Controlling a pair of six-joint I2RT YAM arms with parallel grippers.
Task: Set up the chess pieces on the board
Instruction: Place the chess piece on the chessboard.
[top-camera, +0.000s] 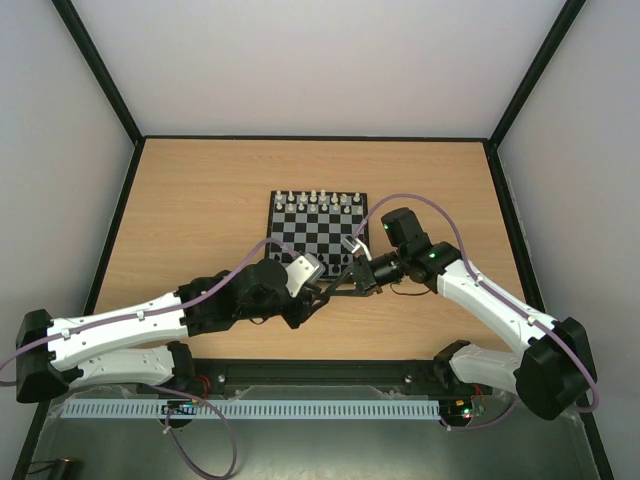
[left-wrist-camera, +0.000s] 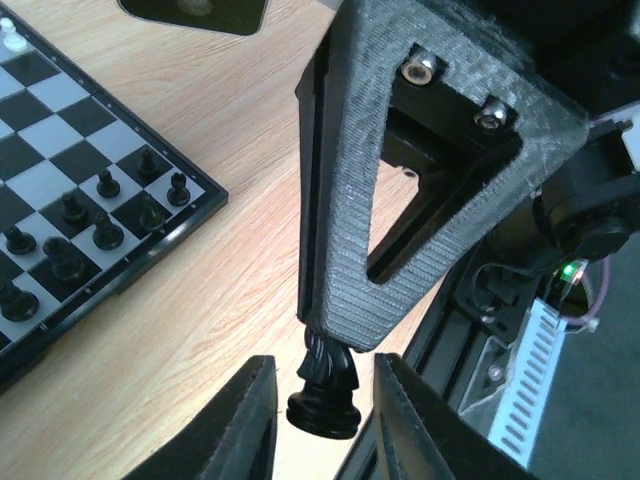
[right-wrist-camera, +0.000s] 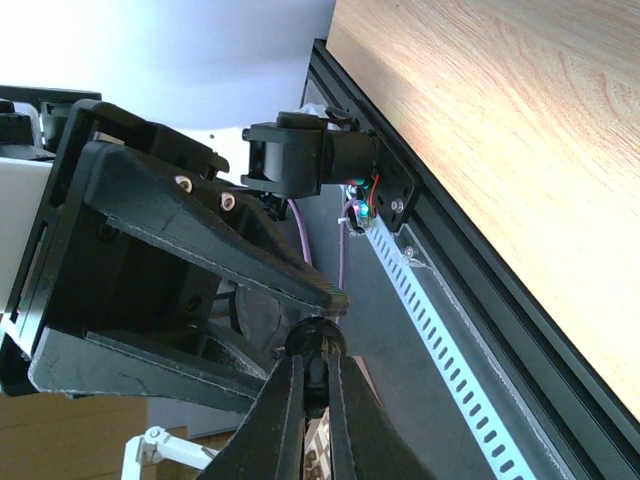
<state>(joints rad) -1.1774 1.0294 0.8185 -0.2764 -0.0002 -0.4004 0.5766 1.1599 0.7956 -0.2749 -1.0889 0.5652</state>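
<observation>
The board (top-camera: 315, 240) lies mid-table, with white pieces (top-camera: 315, 198) along its far rows. Several black chess pieces (left-wrist-camera: 108, 232) stand on its near rows. Just off the board's near edge the two grippers meet. One black chess piece (left-wrist-camera: 325, 395), ridged on top like a knight, hangs above the wood. My right gripper (right-wrist-camera: 314, 375) is shut on its top; in the left wrist view its grey finger (left-wrist-camera: 400, 200) comes down onto it. My left gripper (left-wrist-camera: 323, 365) is open, with a gap on each side of the piece.
A black rail (left-wrist-camera: 470, 330) and a white slotted strip (top-camera: 250, 408) run along the table's near edge, well clear of the grippers. Pale walls with black posts enclose the table. Purple cables (top-camera: 420, 200) loop over both arms.
</observation>
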